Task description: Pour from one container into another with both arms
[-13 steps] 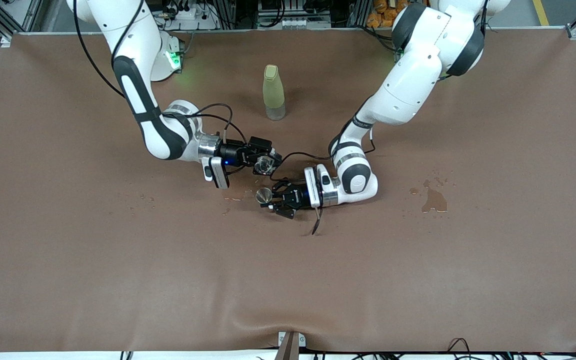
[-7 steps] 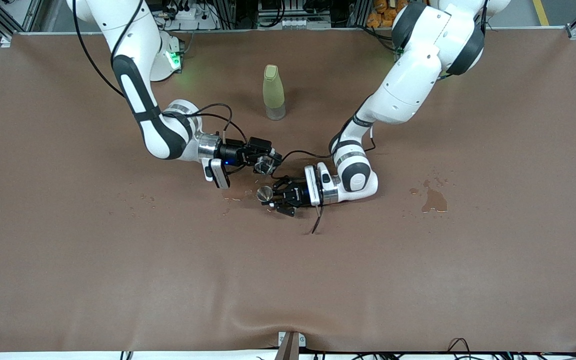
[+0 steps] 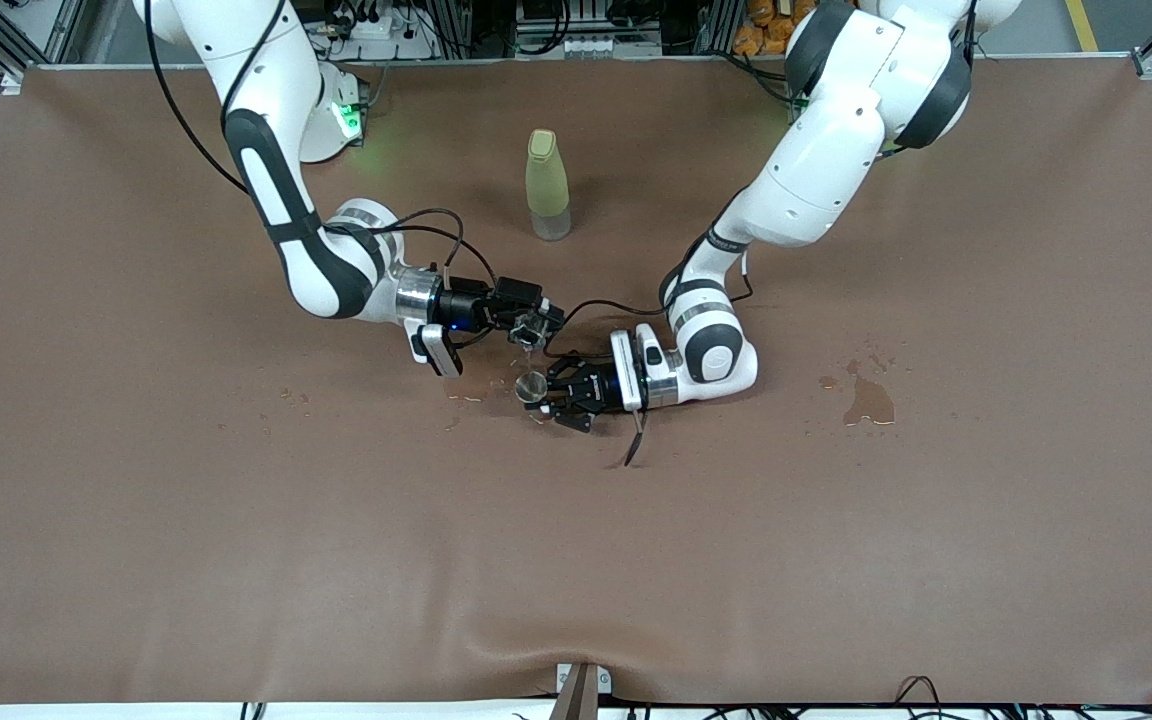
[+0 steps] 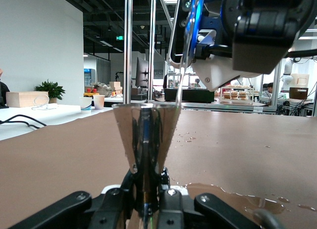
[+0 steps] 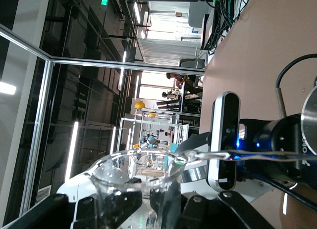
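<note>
Brown cloth covers the worktop, wrinkled at the edge nearest the front camera.

My right arm — base at the top of the front view, upper link sloping down, elbow bent low, forearm lying level toward mid-table. My right tool is clamped on a clear glass beaker, tipped over on its side so its lip points down. In the right wrist view the beaker fills the foreground, and a thin thread of liquid leaves its spout.

My left arm — shoulder high, forearm dropping steeply, wrist folded so the hand lies flat just above the cloth. My left tool is closed on a small metal cone cup, held upright with its mouth up, directly under the beaker. In the left wrist view the cup stands between my dark fingers, and the stream falls to its rim from the right tool above.

Other items:
- Pale yellow-green bottle, upright with cap on, farther from the front camera than both tools.
- Puddle on the cloth toward the left arm's end of the worktop.
- Small droplets on the cloth beside the cup; a wet patch shows in the left wrist view.
</note>
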Action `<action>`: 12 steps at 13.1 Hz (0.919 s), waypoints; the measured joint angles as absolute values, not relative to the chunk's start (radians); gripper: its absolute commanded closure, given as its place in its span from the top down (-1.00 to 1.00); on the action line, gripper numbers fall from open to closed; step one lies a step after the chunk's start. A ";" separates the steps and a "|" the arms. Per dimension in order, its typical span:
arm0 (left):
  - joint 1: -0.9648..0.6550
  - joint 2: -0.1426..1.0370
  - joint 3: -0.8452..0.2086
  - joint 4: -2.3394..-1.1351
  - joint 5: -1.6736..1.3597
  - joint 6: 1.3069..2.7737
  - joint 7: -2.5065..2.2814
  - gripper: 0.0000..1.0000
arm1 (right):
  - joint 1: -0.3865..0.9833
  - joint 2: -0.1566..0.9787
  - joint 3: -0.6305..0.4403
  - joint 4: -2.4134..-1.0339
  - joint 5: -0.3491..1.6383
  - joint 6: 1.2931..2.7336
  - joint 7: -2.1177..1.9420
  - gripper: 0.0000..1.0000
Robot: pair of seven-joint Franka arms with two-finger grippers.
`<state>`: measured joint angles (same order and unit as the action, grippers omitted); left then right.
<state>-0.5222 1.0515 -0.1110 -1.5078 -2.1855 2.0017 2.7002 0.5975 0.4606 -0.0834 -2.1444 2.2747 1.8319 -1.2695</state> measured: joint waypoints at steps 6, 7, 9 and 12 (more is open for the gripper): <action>-0.526 1.050 -0.115 -1.522 -2.185 2.002 2.701 -1.00 | 0.597 0.457 -0.084 -2.119 2.275 1.882 -1.238 -1.00; -0.526 1.050 -0.116 -1.524 -2.185 2.002 2.701 -1.00 | 0.597 0.457 -0.084 -2.119 2.275 1.884 -1.234 -1.00; -0.526 1.050 -0.116 -1.525 -2.185 2.002 2.701 -1.00 | 0.597 0.457 -0.084 -2.119 2.275 1.885 -1.220 -1.00; -0.525 1.049 -0.116 -1.525 -2.185 2.002 2.701 -1.00 | 0.597 0.457 -0.084 -2.119 2.275 1.887 -1.177 -1.00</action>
